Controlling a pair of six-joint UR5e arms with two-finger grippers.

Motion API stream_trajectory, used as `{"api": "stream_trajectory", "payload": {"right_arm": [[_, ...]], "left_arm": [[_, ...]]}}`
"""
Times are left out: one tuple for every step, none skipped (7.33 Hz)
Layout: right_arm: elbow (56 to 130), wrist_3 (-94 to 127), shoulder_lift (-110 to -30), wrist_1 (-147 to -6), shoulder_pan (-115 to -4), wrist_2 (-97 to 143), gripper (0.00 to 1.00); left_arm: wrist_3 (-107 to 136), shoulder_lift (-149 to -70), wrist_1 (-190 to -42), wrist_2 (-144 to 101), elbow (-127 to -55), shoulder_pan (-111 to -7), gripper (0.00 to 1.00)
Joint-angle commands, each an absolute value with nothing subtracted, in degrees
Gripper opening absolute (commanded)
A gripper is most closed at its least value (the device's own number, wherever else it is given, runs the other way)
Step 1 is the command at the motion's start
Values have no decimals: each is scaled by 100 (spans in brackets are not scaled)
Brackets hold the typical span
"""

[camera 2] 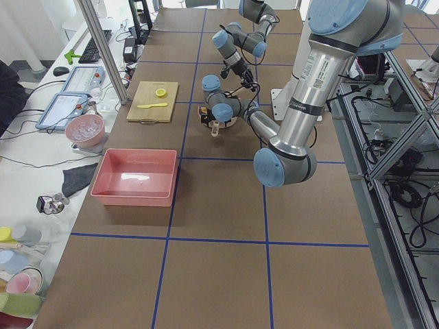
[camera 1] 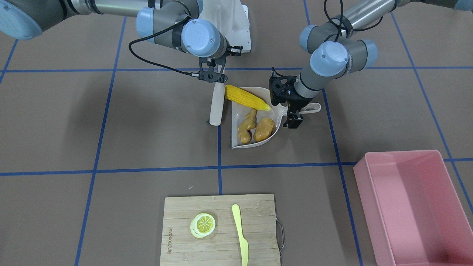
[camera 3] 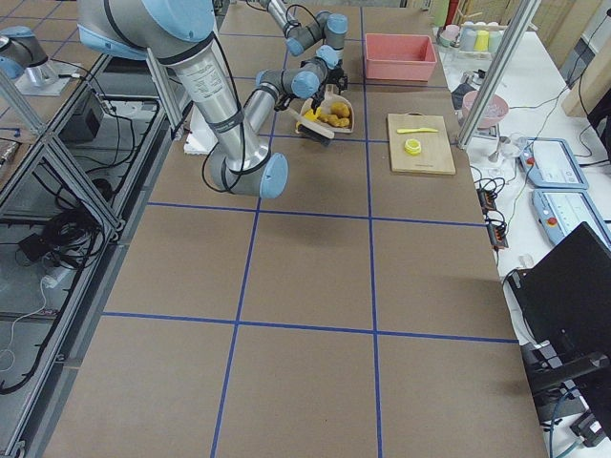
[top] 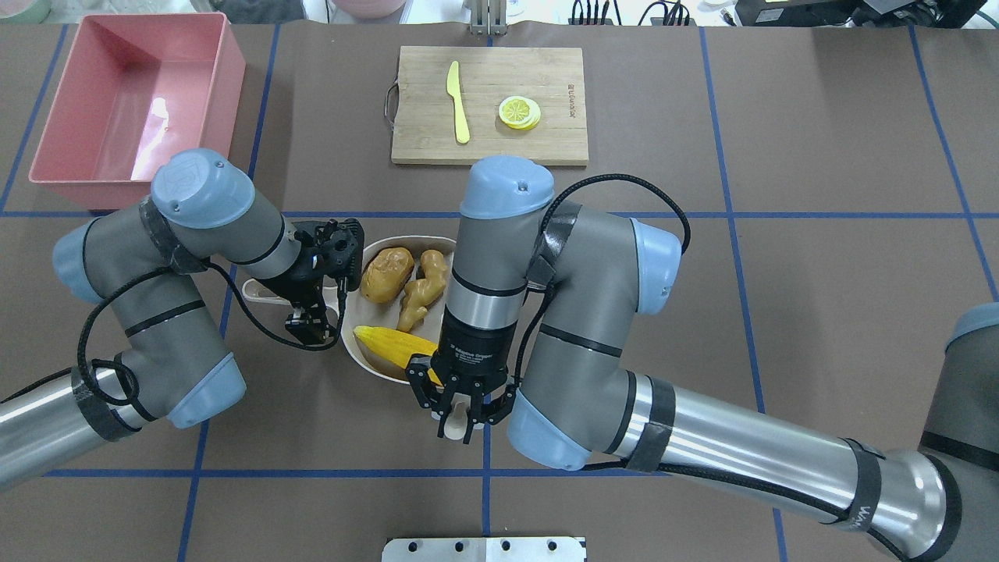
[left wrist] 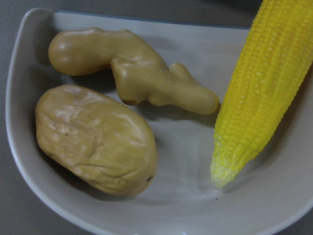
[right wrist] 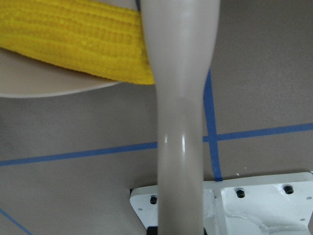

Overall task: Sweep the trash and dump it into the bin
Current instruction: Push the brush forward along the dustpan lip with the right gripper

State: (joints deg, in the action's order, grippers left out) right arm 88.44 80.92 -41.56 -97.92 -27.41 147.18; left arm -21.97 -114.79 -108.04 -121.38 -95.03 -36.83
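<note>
Our dustpan (camera 1: 244, 146) holds ribbed yellow corn (camera 1: 247, 98), brown potato (camera 1: 264, 129) and knobbly tan ginger (camera 1: 247, 127); left pincer (camera 1: 293, 119) is open by its handle, right pincer (top: 460, 417) pinches a brush (camera 1: 216, 105).

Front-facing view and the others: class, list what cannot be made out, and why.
Bin: front-facing view, lower and right edges cut it off.
Knife: same view, bottom edge cuts its end.
Corn: overhead view, right arm covers one end.
Potato and ginger: side views, too small.
</note>
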Motion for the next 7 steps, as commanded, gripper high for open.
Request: {"api": "stream_trajectory", "payload": {"right_arm": [[8324, 8025, -3797, -9660, -2979, 14940, 0], [8210, 7929, -3823, -9659, -3241, 15368, 0], [8165, 7832, -3815, -9659, -3443, 15494, 0], [8174, 7701, -3884, -9668, -3680, 15652, 0], [8209, 7691, -3920, -9685, -3874, 15723, 0], [8409, 7690, -3998, -9790, -4024, 15715, 0], [9212, 7682, -4678, -9904, -4069, 15567, 0]], "left_arm": [[-2197, -11479, -10811, -12138, -9501, -3683, 97], [-2171, -11479, -10811, -12138, -9501, -3683, 97], [-2171, -11479, -10802, -12138, -9510, -3683, 97], [-2171, -11479, -10810, -12138, -9501, -3683, 97], [-2171, -11479, -10802, -12138, -9510, -3683, 97], [-2171, -11479, -10810, -12138, -9501, -3683, 97], [-2171, -11470, -10811, -12138, -9510, -3683, 97]]}}
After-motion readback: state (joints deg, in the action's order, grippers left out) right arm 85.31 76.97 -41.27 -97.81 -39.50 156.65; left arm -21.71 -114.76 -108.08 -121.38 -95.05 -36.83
